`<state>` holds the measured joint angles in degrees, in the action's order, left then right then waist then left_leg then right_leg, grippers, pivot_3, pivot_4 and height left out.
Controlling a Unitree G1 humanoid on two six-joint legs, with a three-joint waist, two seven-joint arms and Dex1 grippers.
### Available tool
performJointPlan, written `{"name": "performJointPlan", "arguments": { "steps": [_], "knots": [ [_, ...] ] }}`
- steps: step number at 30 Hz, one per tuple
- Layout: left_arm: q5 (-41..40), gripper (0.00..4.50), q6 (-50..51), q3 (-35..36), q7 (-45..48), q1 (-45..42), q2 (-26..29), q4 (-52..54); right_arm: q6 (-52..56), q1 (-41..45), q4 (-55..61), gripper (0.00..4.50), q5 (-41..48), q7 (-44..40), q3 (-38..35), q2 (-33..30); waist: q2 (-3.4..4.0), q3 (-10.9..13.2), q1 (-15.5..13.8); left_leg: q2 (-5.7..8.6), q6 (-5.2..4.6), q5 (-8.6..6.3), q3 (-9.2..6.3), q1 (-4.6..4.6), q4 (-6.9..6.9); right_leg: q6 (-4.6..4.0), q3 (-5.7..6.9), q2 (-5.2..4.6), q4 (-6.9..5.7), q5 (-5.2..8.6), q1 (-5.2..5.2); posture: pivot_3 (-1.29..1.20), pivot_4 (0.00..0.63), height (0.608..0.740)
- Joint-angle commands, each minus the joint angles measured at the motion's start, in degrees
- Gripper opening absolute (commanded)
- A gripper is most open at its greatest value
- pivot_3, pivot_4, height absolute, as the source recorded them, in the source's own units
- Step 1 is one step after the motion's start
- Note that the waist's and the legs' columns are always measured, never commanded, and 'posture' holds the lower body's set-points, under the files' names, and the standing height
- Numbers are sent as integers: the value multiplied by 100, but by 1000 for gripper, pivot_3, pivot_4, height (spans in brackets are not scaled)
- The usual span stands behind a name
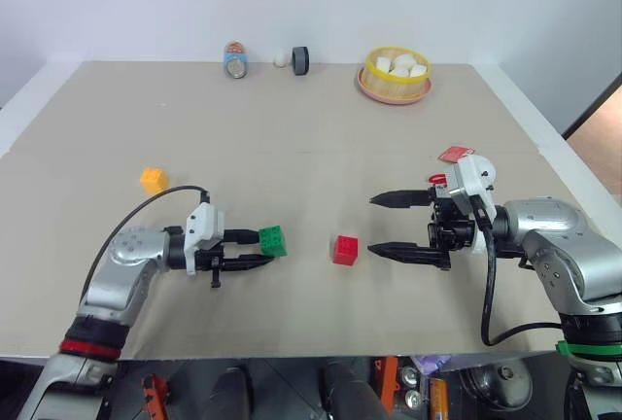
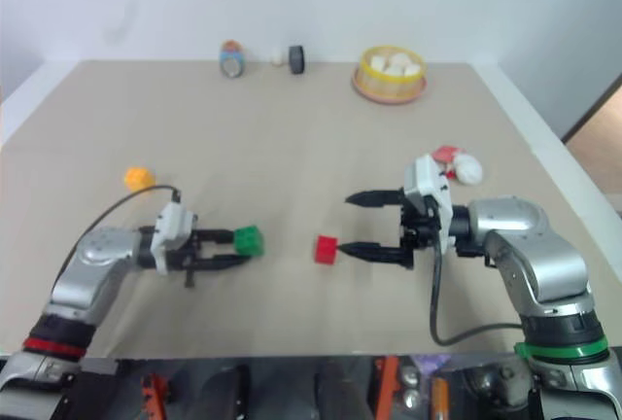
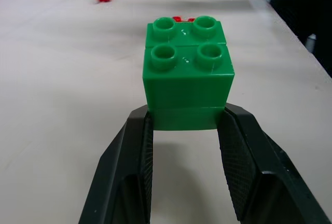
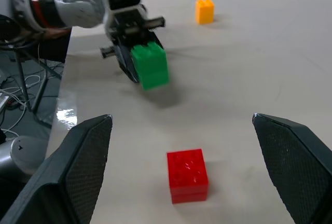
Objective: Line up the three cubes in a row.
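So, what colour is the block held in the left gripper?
Green studded plastic block; clearest in the left wrist view.

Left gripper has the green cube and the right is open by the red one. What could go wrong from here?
1. The left gripper pinches only the lower end of the green cube, so it might slip or twist on release.
2. The red cube lies just beyond the open fingers of the right gripper; a careless move might knock it.
3. The orange cube sits far off, so the row is incomplete.
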<state>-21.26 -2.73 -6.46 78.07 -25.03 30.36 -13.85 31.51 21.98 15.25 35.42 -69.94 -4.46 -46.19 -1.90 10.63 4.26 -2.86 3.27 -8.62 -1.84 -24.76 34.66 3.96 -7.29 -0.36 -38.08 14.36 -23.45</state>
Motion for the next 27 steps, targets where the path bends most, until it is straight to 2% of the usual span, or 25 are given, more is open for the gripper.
{"name": "performJointPlan", "arguments": {
  "steps": [1, 7, 14, 27],
  "knots": [
    [157, 1245, -329, -95, 203, -343, -127, -491, 80, -90, 305, 4500, 218, 47, -334, -185, 0, 0, 0, 0, 0, 0, 0, -1, 0, 0, 0, 0, 0, 0, -1, 0, 150, 740],
    [269, 1245, -488, -202, 419, -789, -410, -1028, 101, -441, 362, 4500, 287, -19, -481, -397, 0, 0, 2, 0, -5, -3, -4, -10, -4, 23, 2, 3, 0, -2, -6, 0, 150, 740],
    [438, 1245, -592, -349, 718, -611, -327, -961, -11, -554, 284, 4500, 192, 28, -383, -387, 0, 0, 5, 0, -6, -5, -6, -8, -6, 24, 3, 4, 0, -1, -5, 0, 150, 740],
    [981, 1245, -1085, -398, 269, -809, -494, -1535, -42, -216, 81, 4500, 146, 69, -214, -215, 0, 0, -7, 1, -6, -4, -7, -6, 3, 9, 2, 2, 0, 4, 1, 0, 150, 740]
  ]
}}
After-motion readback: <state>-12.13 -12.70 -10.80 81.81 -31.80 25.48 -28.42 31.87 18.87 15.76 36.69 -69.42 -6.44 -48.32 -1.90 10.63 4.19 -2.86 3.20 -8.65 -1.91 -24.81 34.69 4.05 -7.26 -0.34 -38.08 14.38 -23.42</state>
